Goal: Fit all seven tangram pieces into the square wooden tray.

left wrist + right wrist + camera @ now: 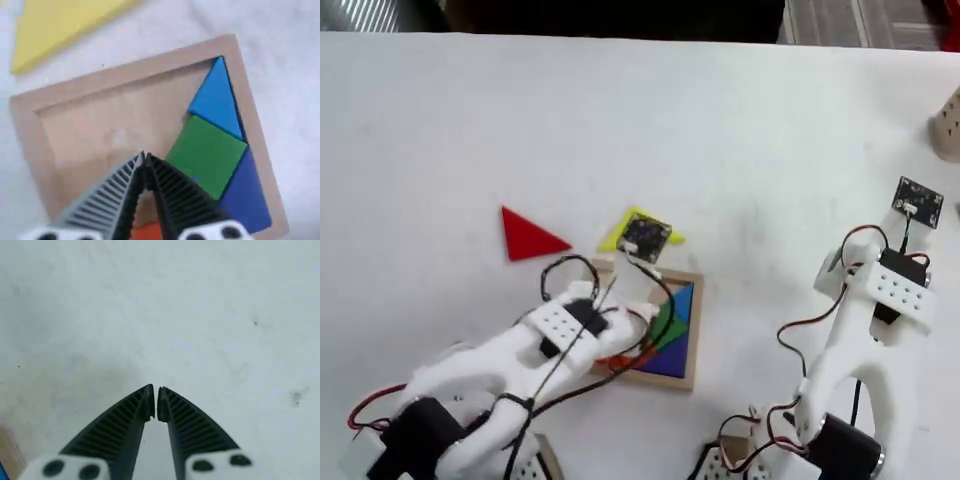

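The square wooden tray (125, 75) (696, 340) holds a light blue piece (215, 97), a green square (205, 152) and a dark blue piece (245, 197) along one side. An orange piece (147, 232) lies at its near edge. My left gripper (145, 160) hangs shut over the tray's bare middle, with nothing between its fingers. A yellow piece (60, 25) (618, 236) lies on the table just beyond the tray. Left of it lies a red triangle (525, 237). My right gripper (154, 407) is shut over bare white table, well to the right of the tray.
The left arm (520, 360) covers the tray's left half in the high view. The right arm (880, 290) stands at the right. A perforated tan object (948, 125) sits at the table's right edge. Wide white table lies open at the back.
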{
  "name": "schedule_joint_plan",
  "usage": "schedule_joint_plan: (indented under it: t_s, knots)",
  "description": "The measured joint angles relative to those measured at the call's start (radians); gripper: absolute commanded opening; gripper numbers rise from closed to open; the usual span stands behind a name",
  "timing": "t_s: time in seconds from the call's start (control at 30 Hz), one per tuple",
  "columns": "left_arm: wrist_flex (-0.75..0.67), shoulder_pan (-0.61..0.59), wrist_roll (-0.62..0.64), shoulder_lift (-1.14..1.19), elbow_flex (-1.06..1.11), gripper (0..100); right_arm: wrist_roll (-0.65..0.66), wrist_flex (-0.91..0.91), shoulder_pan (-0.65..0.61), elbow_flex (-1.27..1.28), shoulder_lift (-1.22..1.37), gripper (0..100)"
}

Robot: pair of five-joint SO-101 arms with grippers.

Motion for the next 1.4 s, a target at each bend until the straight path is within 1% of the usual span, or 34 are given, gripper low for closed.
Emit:
schedule_joint_plan:
  t_s: [0.4, 0.5, 0.7, 0.8, 0.97, 1.03, 1.17, 1.3, 1.33, 1.4]
  knots:
    - [-0.002, 0.038, 0.003, 0.0, -0.002, 2, 0.0, 0.0, 0.0, 0.0, 0.0, 1.9]
    - [-0.034, 0.012, 0.035, 0.0, 0.0, 2, 0.0, 0.0, 0.0, 0.0, 0.0, 1.9]
    - [-0.081, -0.074, 0.052, 0.0, -0.008, 2, 0.0, 0.0, 0.0, 0.0, 0.0, 1.9]
    - [-0.091, -0.083, 0.052, 0.0, -0.037, 2, 0.0, 0.0, 0.0, 0.0, 0.0, 1.9]
    - [-0.164, -0.109, 0.052, 0.061, -0.068, 2, 0.0, 0.0, -0.002, 0.0, 0.0, 1.9]
    - [-0.172, -0.15, 0.052, 0.106, -0.098, 2, 0.0, 0.0, -0.014, 0.0, 0.0, 1.9]
    - [-0.17, -0.279, 0.052, 0.135, -0.153, 2, 0.0, -0.017, -0.032, 0.02, 0.0, 2.2]
    - [-0.069, -0.443, 0.052, 0.135, -0.206, 3, 0.0, -0.049, -0.035, 0.037, 0.0, 2.2]
    - [-0.034, -0.488, 0.048, 0.135, -0.218, 5, 0.0, -0.049, -0.035, 0.037, 0.0, 2.2]
    - [0.035, -0.58, -0.003, 0.135, -0.239, 10, 0.0, -0.052, -0.037, 0.037, 0.0, 2.1]
